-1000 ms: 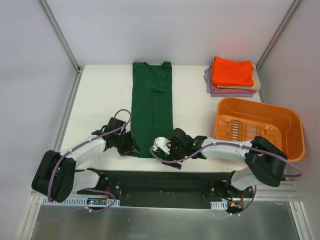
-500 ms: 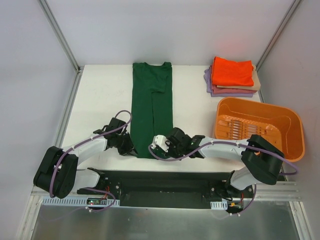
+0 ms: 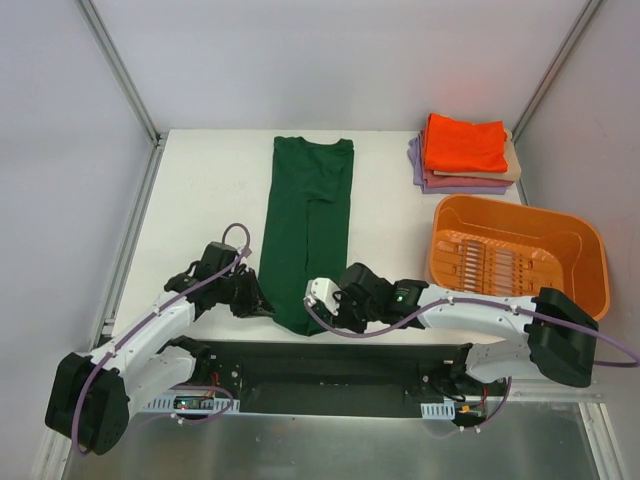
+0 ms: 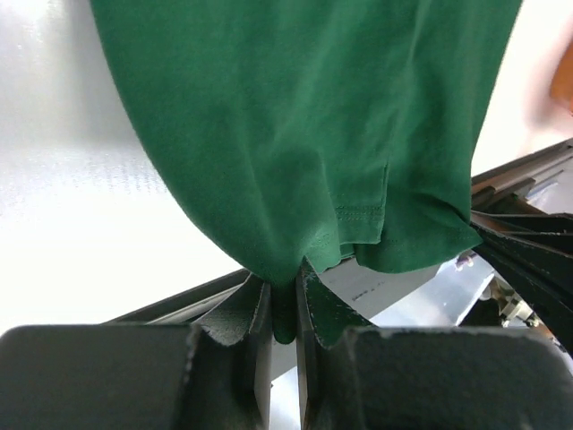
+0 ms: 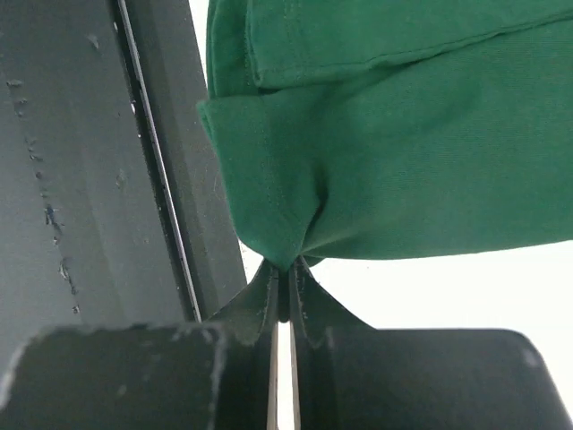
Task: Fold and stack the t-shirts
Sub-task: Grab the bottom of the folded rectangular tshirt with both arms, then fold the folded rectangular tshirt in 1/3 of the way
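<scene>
Partway done, with folded pile of orange, tan and lavender shirts (image 3: 462,150) at two o'clock, dark green shirt (image 3: 310,235) narrowed lengthwise at centre, six-o'clock hem corners pinched tight by left gripper (image 4: 284,288) and right gripper (image 5: 283,276), cross-folding and stacking yet to come.

Soft, even light fell from above in the overhead view, leaving the white tabletop (image 3: 200,190) bright, with only faint, soft-edged shadows. Right of the dark green t-shirt (image 3: 310,240), the orange t-shirt (image 3: 463,143) glowed oversaturated, its edges bleeding red. In the left wrist view the tabletop left of the green cloth was blown out to white glare, while the left hand (image 4: 285,309) sat dark and soft. The right hand (image 5: 283,296) was likewise shadowed and blurred, and the stitching above it was sharp.
</scene>
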